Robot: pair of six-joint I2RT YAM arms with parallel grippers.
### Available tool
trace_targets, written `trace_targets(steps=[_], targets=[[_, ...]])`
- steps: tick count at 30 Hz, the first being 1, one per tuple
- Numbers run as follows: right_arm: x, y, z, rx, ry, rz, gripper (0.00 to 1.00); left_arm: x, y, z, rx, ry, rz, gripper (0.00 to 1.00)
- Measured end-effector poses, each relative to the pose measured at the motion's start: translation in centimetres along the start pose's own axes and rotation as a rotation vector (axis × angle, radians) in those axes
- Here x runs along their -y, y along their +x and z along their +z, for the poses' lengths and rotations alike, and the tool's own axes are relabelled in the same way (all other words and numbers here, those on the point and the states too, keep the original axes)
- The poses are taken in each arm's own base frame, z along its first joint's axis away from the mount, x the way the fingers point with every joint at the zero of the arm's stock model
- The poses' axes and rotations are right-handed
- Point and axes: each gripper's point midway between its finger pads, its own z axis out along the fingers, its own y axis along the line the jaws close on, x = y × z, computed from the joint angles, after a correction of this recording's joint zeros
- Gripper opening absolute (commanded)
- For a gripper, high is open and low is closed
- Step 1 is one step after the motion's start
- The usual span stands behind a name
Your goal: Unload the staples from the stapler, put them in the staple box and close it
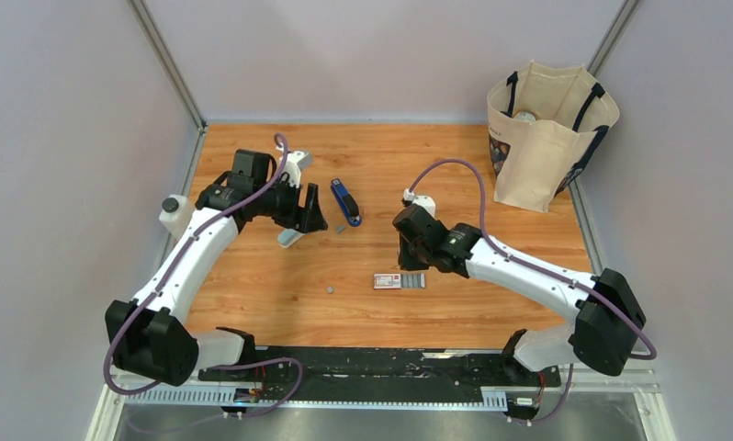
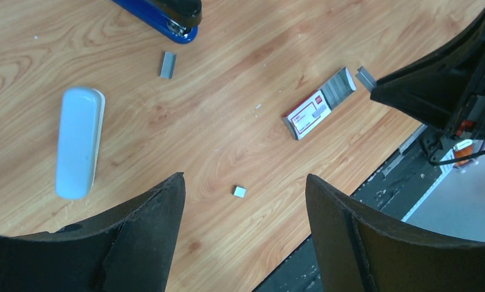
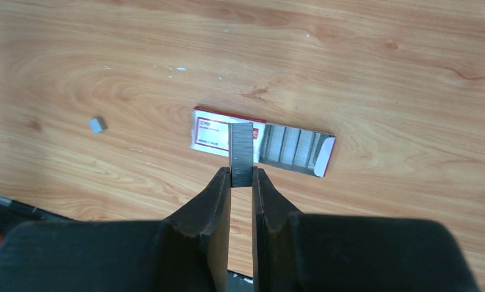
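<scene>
The dark-blue stapler lies on the wooden table just right of my left gripper; its end shows at the top of the left wrist view. My left gripper hangs open above the table, nothing between its fingers. A short strip of staples lies near the stapler, and a tiny staple bit lies further forward. My right gripper is shut on another strip of staples, held above a red-and-white box.
The red-and-white box with its grey tray lies in the front middle. A pale grey-blue block lies beneath my left gripper. A tote bag stands at the back right. The table's front edge carries a black rail.
</scene>
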Motion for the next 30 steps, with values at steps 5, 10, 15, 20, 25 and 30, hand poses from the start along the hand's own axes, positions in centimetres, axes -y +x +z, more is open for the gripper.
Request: trace_targets(steps=[5,10,15,20,25,30], targets=[[1.3,1.7,1.3,-0.040,0.064,-0.017,0.00,0.0,1.5,-0.1,-0.023,-0.007,0.051,0.78],[1.9,2.8,2.0,-0.067,0.092,-0.029,0.00,-0.1,2.1,-0.4,-0.028,-0.014,0.084,0.77],[2.2,3.8,2.7,-0.093,0.113,-0.038,0.00,-0.1,2.5,-0.5,-0.036,-0.013,0.094,0.76],[2.7,4.6,3.3,-0.112,0.140,-0.043,0.00,0.0,2.6,-0.5,-0.038,-0.011,0.098,0.76],[3.0,5.2,3.8,-0.127,0.162,-0.050,0.00,0.1,2.5,-0.5,-0.036,-0.009,0.102,0.76],[3.3,5.8,4.4,-0.142,0.188,-0.063,0.00,0.2,2.5,-0.5,-0.036,-0.009,0.102,0.76]])
